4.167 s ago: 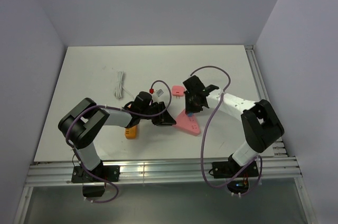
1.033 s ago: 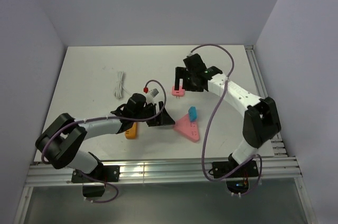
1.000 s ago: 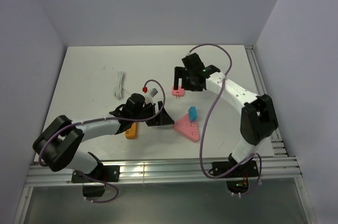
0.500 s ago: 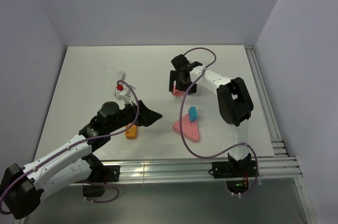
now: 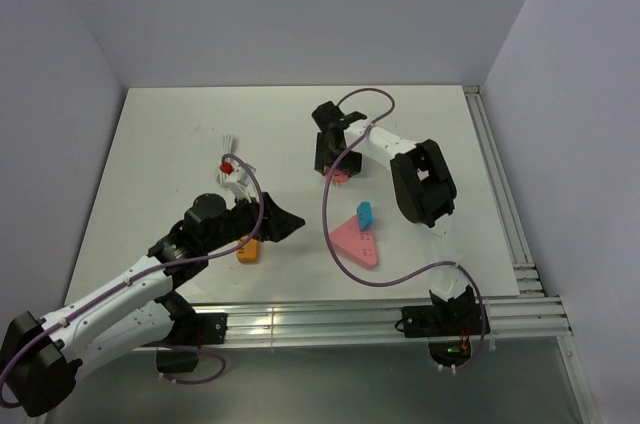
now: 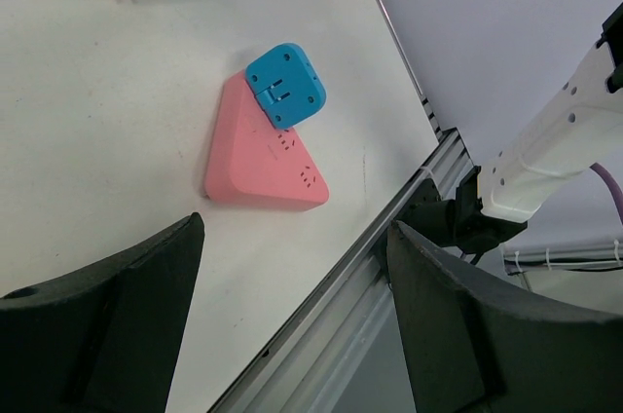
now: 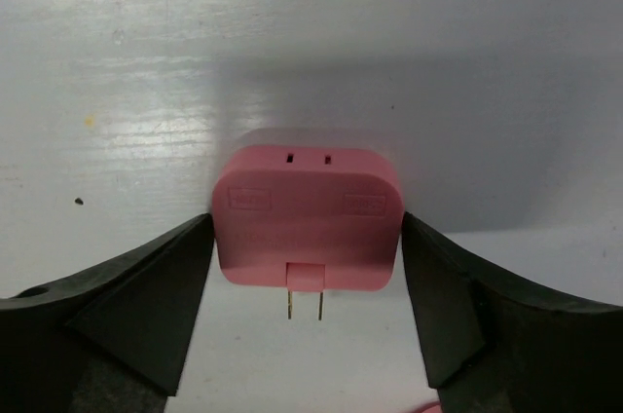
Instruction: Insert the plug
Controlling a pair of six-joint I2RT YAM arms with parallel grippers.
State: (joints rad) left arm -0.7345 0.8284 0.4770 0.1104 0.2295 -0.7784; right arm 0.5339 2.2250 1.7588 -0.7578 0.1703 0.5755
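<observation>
The plug (image 5: 365,214) (image 6: 285,85) is seen as a small bright-blue rounded square, its upper face marked with small slots. No prongs are shown. It is set on the far corner of the pink triangular socket block (image 5: 355,240) (image 6: 261,169), which lies right of centre on the near half of the bench (image 5: 170,144). How deeply it is seated cannot be told.

Farther off and slightly left, a pink square plug (image 5: 338,175) (image 7: 307,221) is lain flat, two prongs pointing near. It is pinched at its sides by the jaws of the right gripper (image 5: 335,162) (image 7: 307,238).

The left gripper (image 5: 282,223) (image 6: 294,247) is held left of the block, jaws spread wide with nothing between them. An orange piece (image 5: 248,250) is found just beside it.
</observation>
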